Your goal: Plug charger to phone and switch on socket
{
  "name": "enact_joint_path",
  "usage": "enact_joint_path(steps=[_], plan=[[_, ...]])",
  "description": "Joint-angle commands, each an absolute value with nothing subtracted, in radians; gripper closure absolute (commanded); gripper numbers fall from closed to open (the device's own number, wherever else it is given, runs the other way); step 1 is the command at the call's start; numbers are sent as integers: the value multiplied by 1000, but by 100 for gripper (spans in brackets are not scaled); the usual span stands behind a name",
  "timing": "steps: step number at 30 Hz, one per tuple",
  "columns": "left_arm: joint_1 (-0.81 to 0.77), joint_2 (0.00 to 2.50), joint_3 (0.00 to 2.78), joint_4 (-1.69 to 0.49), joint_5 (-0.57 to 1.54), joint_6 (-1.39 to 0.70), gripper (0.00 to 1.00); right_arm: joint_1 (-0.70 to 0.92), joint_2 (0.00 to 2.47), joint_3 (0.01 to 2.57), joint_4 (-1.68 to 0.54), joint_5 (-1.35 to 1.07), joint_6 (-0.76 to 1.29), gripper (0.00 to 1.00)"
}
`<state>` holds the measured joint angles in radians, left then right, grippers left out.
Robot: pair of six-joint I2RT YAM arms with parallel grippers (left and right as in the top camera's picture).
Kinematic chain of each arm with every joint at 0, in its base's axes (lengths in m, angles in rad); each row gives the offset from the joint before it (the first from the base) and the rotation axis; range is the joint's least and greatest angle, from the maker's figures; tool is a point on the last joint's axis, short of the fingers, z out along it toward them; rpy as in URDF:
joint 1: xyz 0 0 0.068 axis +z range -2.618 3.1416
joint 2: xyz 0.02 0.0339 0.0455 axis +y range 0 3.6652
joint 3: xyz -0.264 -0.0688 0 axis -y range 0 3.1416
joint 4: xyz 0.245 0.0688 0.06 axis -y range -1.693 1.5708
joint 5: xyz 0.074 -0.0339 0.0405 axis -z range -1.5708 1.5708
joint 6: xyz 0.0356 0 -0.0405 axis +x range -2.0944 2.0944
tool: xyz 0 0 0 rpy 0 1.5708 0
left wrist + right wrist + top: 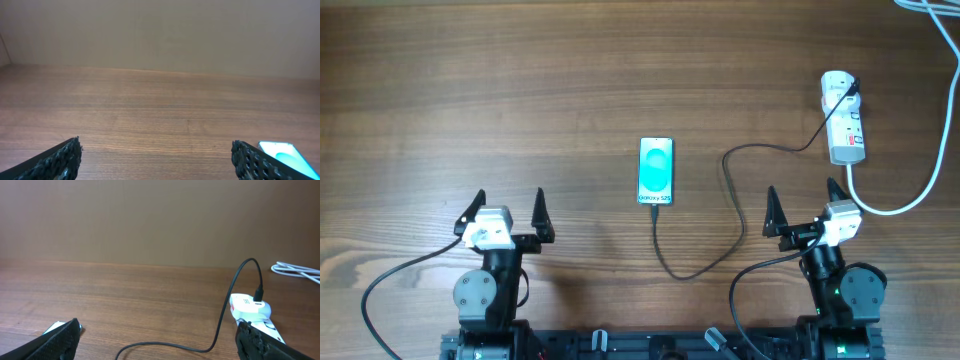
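Observation:
The phone [656, 171] lies in the middle of the table, its cyan screen lit, with "Galaxy" text at the near short edge. The black charger cable [732, 200] runs from the phone's near edge, loops right and up to a black plug in the white socket strip [844, 118] at the far right. Its tip sits at the phone's near edge [657, 207]; I cannot tell how it is seated. My left gripper [506, 212] is open and empty at the near left. My right gripper [803, 203] is open and empty, just near of the socket [250, 307]. The cable [220, 330] also crosses the right wrist view.
A thick white cable [920, 195] trails from the socket's near end, curving right and up the table's right side to the far corner. A corner of the phone [285, 152] shows at the right of the left wrist view. Both arm bases stand at the near edge.

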<state>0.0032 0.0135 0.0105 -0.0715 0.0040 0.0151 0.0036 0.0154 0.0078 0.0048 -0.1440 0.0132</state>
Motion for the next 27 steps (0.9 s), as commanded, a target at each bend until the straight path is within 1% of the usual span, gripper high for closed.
enact_joint_path(steps=[1, 6, 10, 27], plan=[[11, 2, 6, -76, -9, 72, 0, 3, 4, 6, 7, -128, 0, 0], [6, 2, 6, -76, -8, 67, 0, 3, 4, 6, 7, -128, 0, 0], [4, 2, 6, -76, -13, 11, 0, 3, 4, 6, 7, -128, 0, 0], [4, 2, 6, -76, -9, 22, 0, 3, 4, 6, 7, -128, 0, 0]])
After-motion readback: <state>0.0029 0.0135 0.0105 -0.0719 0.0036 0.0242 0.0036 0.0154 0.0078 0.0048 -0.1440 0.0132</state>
